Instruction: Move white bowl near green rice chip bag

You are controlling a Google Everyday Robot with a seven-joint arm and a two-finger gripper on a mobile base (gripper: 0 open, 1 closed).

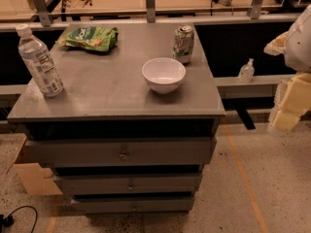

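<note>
Camera view shows the move not yet done. The white bowl sits on the desk beside a soda can, well apart from the green rice chip bag at the far left. The end effector hangs off to the right, away from the bowl; it is apart.

One camera looks down from in front of and above the grey drawer cabinet, fairly near, facing the wooden worktop beyond; the gripper sits at the view's right edge.
</note>
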